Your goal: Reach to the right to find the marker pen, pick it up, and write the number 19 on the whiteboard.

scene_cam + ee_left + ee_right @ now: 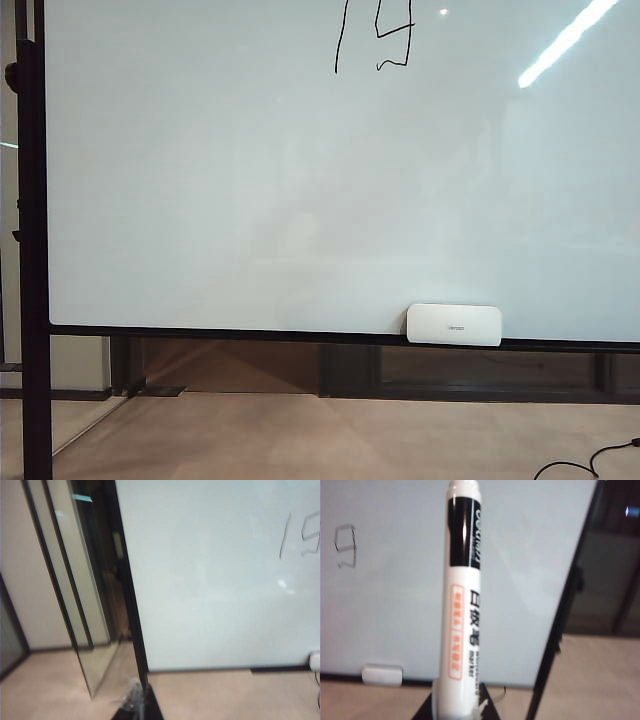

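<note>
**19 on the board, pen held**

I cannot tell my left fingers' [134,702] state, low against the whiteboard [300,200] frame. The number 19 [372,35] sits top centre. My right fingers [457,707] pinch the marker pen [462,605] upright.

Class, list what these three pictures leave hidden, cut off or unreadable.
- Top of the number 19: exterior view, cut by the upper edge.
- Right gripper: right wrist view, marker pen hides its grip; tip beyond frame.
- Left gripper: left wrist view, blurred at the edge.
- Lettering on the white block: too small.
</note>
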`<move>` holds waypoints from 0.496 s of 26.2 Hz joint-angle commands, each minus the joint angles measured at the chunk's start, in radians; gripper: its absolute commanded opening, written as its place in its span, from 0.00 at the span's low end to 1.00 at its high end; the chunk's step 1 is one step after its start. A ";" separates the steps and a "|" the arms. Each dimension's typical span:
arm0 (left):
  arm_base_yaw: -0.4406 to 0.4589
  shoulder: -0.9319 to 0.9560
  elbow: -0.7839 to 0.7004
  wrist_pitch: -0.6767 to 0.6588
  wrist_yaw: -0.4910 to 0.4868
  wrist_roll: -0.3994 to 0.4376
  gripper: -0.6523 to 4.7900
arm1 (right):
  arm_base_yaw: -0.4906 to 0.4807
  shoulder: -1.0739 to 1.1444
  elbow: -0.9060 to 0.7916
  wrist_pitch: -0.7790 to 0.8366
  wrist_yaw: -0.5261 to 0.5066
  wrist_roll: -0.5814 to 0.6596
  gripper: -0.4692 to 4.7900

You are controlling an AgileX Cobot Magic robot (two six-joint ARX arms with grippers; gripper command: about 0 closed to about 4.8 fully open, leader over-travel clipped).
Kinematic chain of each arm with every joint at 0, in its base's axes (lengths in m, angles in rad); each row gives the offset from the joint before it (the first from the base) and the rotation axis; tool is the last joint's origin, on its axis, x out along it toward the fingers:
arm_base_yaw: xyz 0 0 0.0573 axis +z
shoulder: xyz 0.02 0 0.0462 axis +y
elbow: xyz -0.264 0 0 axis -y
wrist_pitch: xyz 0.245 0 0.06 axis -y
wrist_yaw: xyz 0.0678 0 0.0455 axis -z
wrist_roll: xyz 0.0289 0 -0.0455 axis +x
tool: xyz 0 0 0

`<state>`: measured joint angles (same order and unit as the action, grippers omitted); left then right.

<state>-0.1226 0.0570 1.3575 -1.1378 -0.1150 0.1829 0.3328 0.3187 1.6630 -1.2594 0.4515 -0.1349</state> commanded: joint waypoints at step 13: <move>0.343 -0.053 -0.253 -0.034 0.444 -0.291 0.11 | -0.085 -0.227 -0.410 -0.100 -0.345 0.220 0.09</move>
<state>0.2203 -0.0025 1.1240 -1.2076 0.3111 -0.0795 0.2512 0.1047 1.3098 -1.3968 0.1589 0.0681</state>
